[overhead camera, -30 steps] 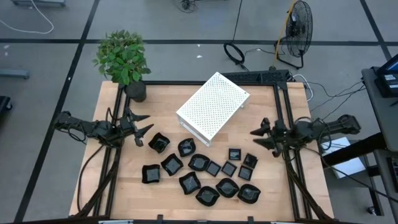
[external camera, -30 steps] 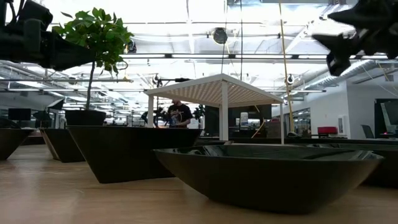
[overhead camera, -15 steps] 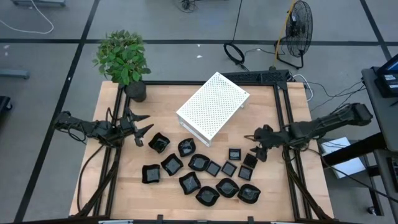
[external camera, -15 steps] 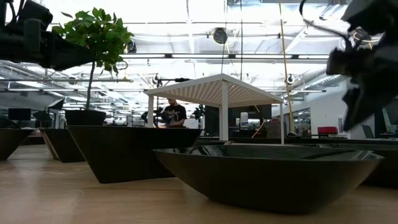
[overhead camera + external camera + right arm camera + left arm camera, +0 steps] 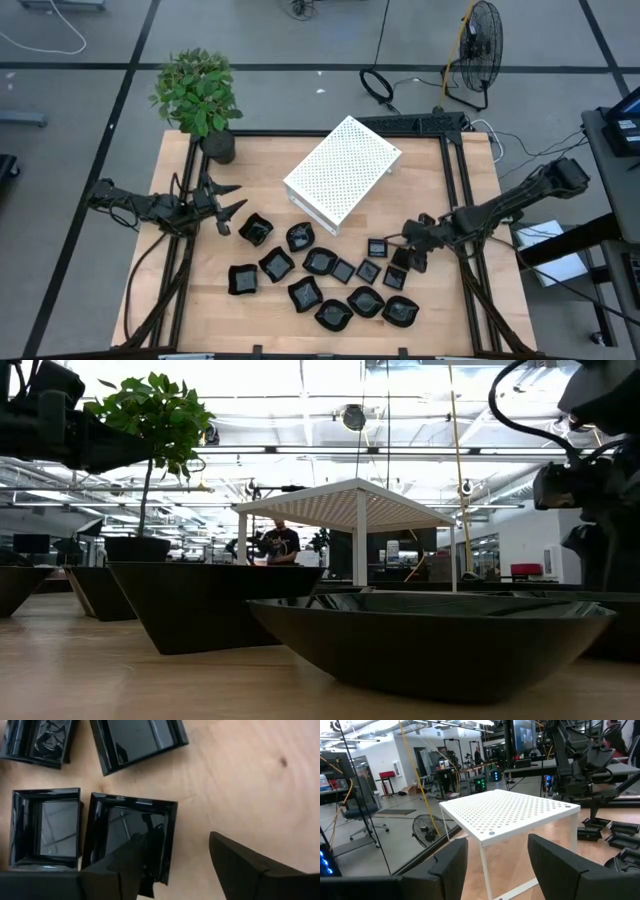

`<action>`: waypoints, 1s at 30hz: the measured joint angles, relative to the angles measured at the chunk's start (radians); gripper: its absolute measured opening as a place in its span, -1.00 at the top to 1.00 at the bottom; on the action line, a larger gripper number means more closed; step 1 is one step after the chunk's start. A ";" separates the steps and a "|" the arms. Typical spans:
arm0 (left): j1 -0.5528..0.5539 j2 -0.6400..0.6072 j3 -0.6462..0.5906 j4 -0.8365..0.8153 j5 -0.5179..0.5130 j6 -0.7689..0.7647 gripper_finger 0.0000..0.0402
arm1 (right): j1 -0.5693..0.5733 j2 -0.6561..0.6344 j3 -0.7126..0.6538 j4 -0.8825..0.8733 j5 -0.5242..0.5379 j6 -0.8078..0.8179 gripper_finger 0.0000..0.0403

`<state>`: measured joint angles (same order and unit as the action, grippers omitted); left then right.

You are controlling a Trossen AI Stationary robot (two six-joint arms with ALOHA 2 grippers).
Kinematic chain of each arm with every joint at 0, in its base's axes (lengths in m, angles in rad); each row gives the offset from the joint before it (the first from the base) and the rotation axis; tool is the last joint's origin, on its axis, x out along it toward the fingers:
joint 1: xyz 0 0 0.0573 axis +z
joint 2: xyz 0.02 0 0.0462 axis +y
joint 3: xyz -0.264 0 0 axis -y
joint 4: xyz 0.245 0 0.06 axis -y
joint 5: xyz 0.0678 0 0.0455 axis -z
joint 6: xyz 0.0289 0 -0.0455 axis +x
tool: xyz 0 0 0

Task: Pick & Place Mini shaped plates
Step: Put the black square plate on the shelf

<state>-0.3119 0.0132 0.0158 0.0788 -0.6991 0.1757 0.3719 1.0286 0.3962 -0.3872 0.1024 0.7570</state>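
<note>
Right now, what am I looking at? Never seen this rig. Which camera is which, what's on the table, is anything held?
It's a two-armed robot at a wooden table. The high view looks straight down, the low view looks level across the tabletop, and each wrist view looks out past that arm's own two fingers.

On the table: a cluster of mini shaped plates, small glossy black dishes, some square, some wavy-rimmed, plus a white perforated stand and a potted plant at a far corner.

The right gripper is open and low over the small square plates on the cluster's right; its wrist view shows one finger over a square plate. The left gripper waits open at the table's left edge. Nothing is held.
</note>
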 joint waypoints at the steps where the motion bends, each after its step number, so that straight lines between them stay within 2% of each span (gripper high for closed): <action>1: 0.000 0.000 0.000 0.000 0.000 0.000 -0.05 | 0.006 0.003 0.000 0.000 0.001 0.007 0.02; 9: 0.000 0.000 0.000 0.000 0.000 0.000 -0.05 | 0.023 0.015 0.000 -0.002 0.016 0.016 0.29; 23: 0.000 0.000 0.000 0.000 0.000 0.000 -0.05 | 0.023 0.015 -0.001 0.025 0.005 0.003 0.94; 30: 0.000 0.000 0.000 0.000 0.000 0.000 -0.05 | 0.023 0.015 -0.001 0.038 0.004 -0.025 0.98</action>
<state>-0.3119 0.0131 0.0157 0.0784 -0.6991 0.1756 0.3946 1.0431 0.3954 -0.3492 0.1064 0.7322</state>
